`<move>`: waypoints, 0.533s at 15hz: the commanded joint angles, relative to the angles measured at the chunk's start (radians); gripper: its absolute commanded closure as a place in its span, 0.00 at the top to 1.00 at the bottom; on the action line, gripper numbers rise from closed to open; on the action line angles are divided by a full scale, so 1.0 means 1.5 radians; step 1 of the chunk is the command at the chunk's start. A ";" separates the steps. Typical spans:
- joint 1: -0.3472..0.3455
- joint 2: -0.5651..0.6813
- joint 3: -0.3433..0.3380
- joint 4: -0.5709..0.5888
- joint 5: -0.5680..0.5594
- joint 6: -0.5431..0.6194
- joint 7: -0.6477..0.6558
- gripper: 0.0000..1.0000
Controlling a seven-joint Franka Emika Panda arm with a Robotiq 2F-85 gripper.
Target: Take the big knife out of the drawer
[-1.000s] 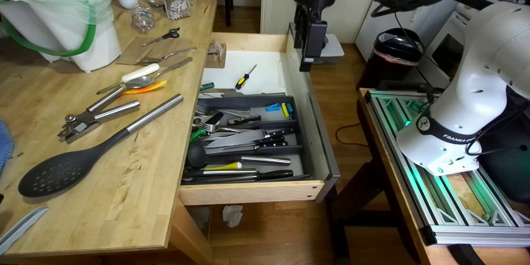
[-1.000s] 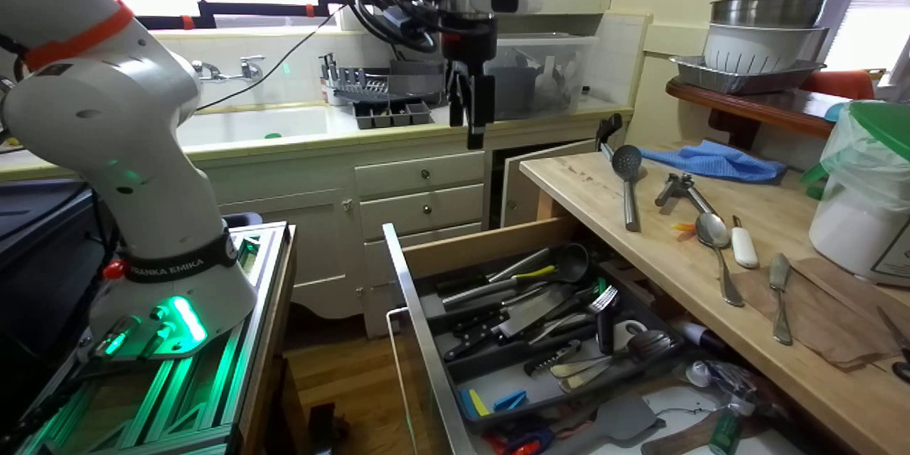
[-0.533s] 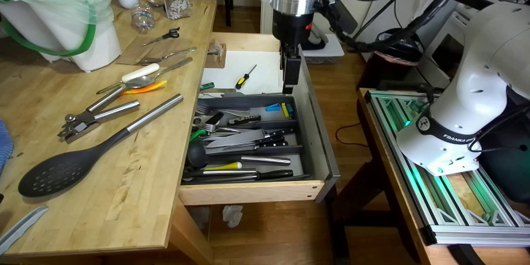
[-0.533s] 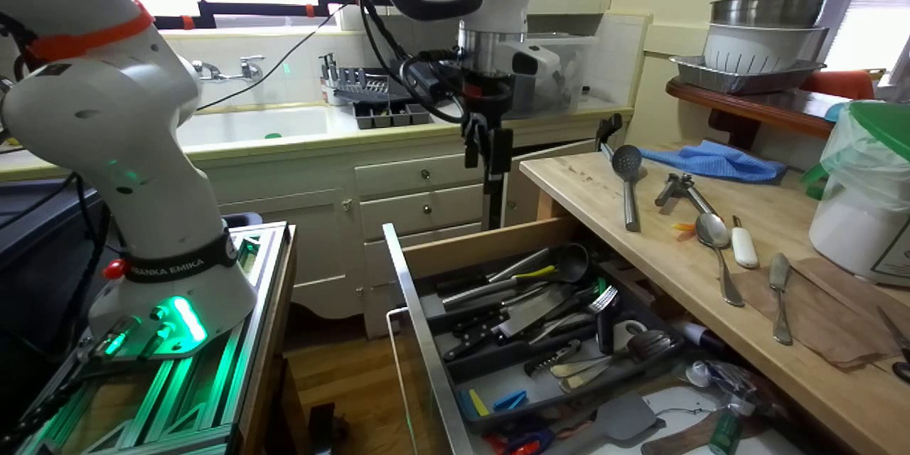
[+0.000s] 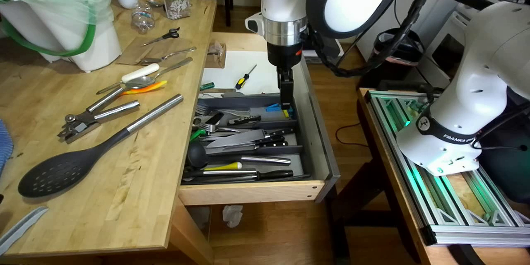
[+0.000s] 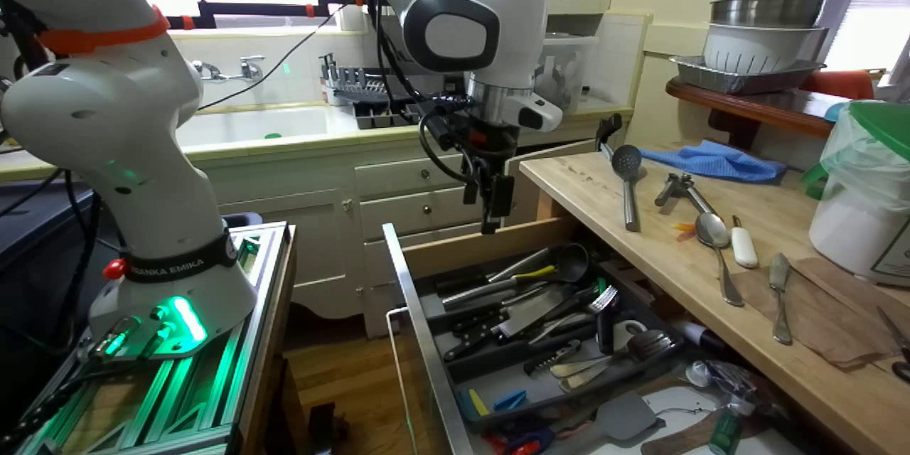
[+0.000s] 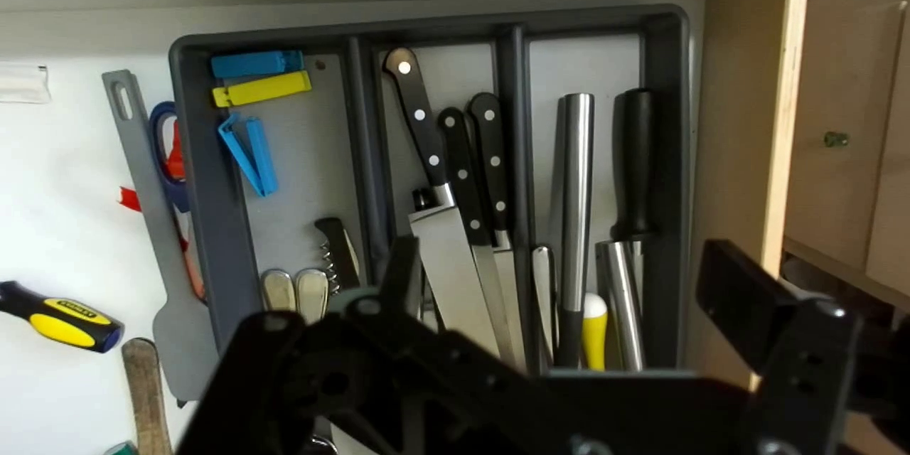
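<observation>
The big knife shows in the wrist view with its wide steel blade (image 7: 455, 263) and riveted black handle (image 7: 419, 117). It lies in the tray's middle compartment beside smaller black-handled knives; its blade's far end is hidden behind the gripper. The knife also shows in both exterior views (image 5: 240, 138) (image 6: 530, 313). The drawer (image 5: 252, 192) is pulled open; its side wall shows in the wrist view (image 7: 739, 156) and its front in an exterior view (image 6: 426, 341). My gripper (image 7: 566, 266) (image 6: 483, 213) is open and empty, pointing down above the drawer, apart from the knife (image 5: 285, 105).
The dark divided tray (image 7: 512, 156) has raised dividers. Steel-handled utensils (image 7: 577, 192) lie beside the knives; blue and yellow clips (image 7: 263, 89) lie in the compartment across. A wooden counter (image 5: 136, 190) with a slotted spoon (image 5: 62, 169) borders the drawer.
The gripper has come down from high up and moved over the drawer, now lower above the tray. The knife and the other utensils have not moved.
</observation>
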 commanded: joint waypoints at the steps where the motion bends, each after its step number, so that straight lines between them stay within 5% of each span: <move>1: -0.007 -0.002 0.008 0.001 0.000 -0.001 0.000 1.00; 8: -0.006 -0.007 0.009 0.002 0.000 -0.001 0.000 1.00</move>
